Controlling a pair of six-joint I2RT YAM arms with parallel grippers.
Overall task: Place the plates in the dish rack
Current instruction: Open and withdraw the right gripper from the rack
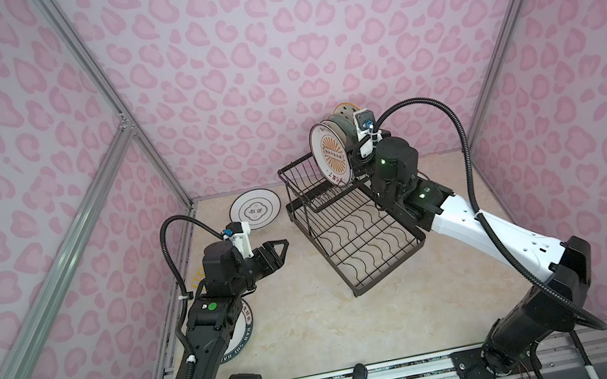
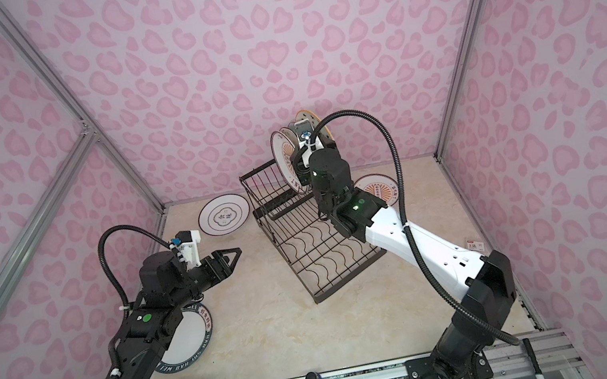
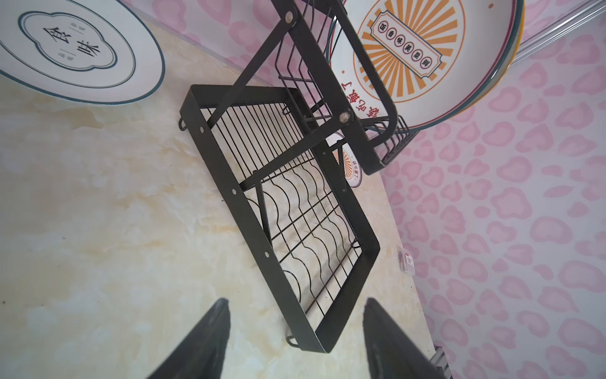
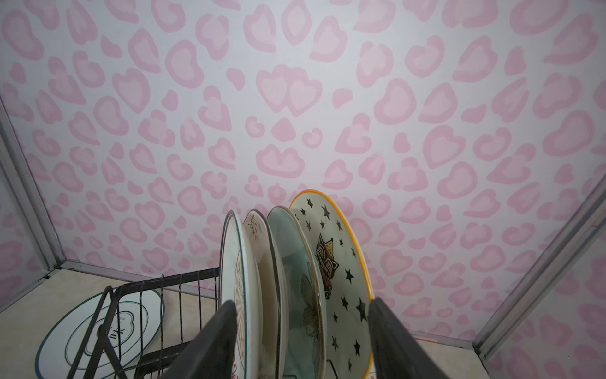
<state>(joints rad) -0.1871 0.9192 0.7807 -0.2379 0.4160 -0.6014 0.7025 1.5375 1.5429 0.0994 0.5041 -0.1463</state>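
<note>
Right wrist view: best to draw straight back off the four plates upright in the dish rack's raised basket, no sideways nudge. Right claw spread wide at their rims, gripping none. Left claw beside the rack over the desk, likewise open, empty.

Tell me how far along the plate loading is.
Done: four stand in the rack: sunburst plate, floral plate, blue plate, starred plate.
In hand: nothing; left gripper and right gripper are open.
Left on the table: ringed plate, lettered plate, second sunburst plate.
</note>
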